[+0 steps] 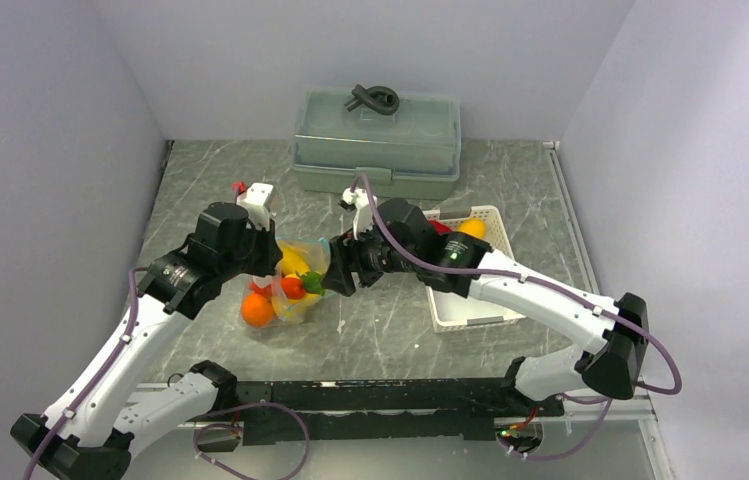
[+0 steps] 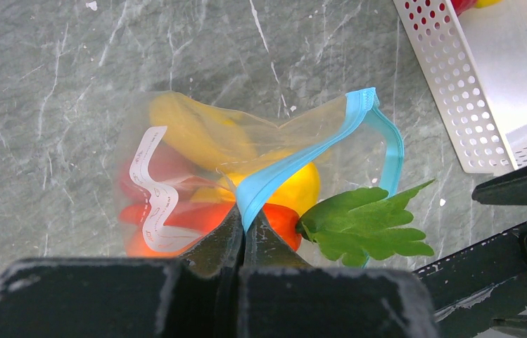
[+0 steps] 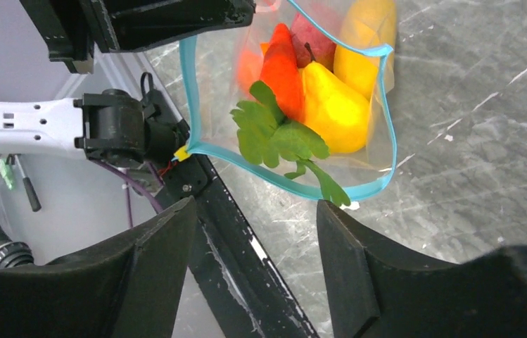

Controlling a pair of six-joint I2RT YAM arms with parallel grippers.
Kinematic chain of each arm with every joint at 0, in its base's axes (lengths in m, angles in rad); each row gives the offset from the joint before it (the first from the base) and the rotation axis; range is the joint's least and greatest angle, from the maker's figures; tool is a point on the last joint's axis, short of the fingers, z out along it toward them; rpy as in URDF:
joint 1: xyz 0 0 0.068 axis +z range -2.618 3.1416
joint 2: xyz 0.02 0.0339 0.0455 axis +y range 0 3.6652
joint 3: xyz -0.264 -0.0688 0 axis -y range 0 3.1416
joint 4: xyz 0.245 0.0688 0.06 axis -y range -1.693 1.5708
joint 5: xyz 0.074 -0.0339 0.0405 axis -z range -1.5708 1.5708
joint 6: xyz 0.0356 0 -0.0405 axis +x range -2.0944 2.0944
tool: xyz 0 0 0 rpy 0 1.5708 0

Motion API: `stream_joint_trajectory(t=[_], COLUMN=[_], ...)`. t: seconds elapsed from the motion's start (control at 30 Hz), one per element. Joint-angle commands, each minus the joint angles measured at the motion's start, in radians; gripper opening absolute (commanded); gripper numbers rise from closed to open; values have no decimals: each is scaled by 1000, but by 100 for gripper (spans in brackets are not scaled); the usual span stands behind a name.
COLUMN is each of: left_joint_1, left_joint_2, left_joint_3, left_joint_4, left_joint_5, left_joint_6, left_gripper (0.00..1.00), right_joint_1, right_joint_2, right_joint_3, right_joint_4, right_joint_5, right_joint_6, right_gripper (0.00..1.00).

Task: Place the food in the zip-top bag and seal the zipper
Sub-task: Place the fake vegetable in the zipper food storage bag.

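- The left gripper (image 2: 245,224) is clenched on the thin teal-blue zipper strip (image 2: 295,158) of the clear soft plastic zip-top bag (image 2: 176,141). It pinches one lip only. I judge this hold is meant to lift that lip so the mouth gapes toward the other arm.
- The right gripper (image 3: 255,208) is released, with its fingers spread wide and nothing between them. It faces the open mouth from just beside it.
- The bag rests on the grey marbled table (image 1: 400,330) between the two grippers, left of the white perforated plastic basket (image 1: 465,310).
- Inside the bag are a yellow pear-shaped toy fruit (image 3: 331,105), an orange-red carrot-like piece (image 3: 281,67) and other yellow and red pieces.
- The green leafy top (image 3: 274,134) at the carrot's end lies across the mouth. It would probably block the seal unless pushed in.
- A red piece and an orange-yellow piece (image 1: 472,228) sit in the basket, so filling looks unfinished.
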Motion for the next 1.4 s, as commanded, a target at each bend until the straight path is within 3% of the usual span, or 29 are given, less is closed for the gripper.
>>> stream_joint_trajectory(t=[0.0, 0.17, 0.5, 0.83, 1.13, 1.37], left_joint_1=[-4, -4, -4, -4, -4, -4], left_joint_2=[1, 1, 2, 5, 0, -3], left_joint_3=[3, 3, 3, 5, 3, 5], left_joint_4=[25, 26, 26, 26, 31, 28], left_joint_5=[-12, -13, -11, -2, 9, 10], left_joint_6=[16, 15, 16, 16, 12, 12], left_gripper=[0, 0, 0, 0, 0, 0], right_joint_1=[36, 69, 92, 93, 104, 117], right_joint_2=[7, 67, 189, 285, 353, 323], right_joint_3=[3, 19, 86, 125, 142, 149], right_joint_4=[110, 94, 80, 133, 175, 154], right_joint_5=[73, 147, 216, 202, 147, 183], right_joint_6=[-50, -79, -135, -131, -90, -66], right_gripper=[62, 60, 46, 34, 34, 44])
